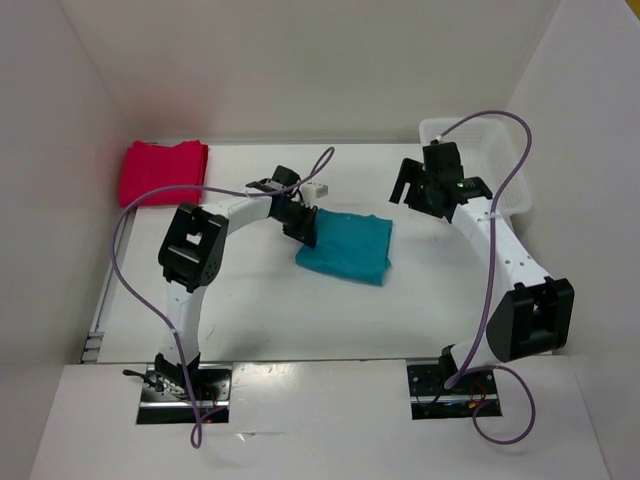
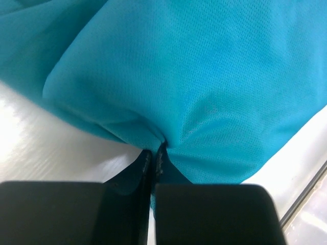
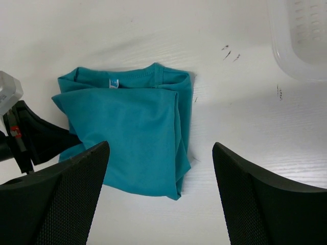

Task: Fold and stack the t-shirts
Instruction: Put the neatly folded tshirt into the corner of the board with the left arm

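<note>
The teal-blue t-shirt (image 1: 347,248) lies folded in the middle of the table; it also shows in the right wrist view (image 3: 130,135) and fills the left wrist view (image 2: 194,76). My left gripper (image 1: 303,224) (image 2: 153,153) is shut on the shirt's left edge, the cloth puckered between the fingertips. My right gripper (image 1: 425,190) (image 3: 161,168) is open and empty, held above the table to the right of the teal shirt. A folded pink-red shirt stack (image 1: 163,171) lies at the far left corner. I cannot tell the red from the crimson-pink shirt there.
The white plastic lattice basket (image 1: 505,150) stands at the far right behind my right arm; its corner shows in the right wrist view (image 3: 301,41). White walls close in the table on three sides.
</note>
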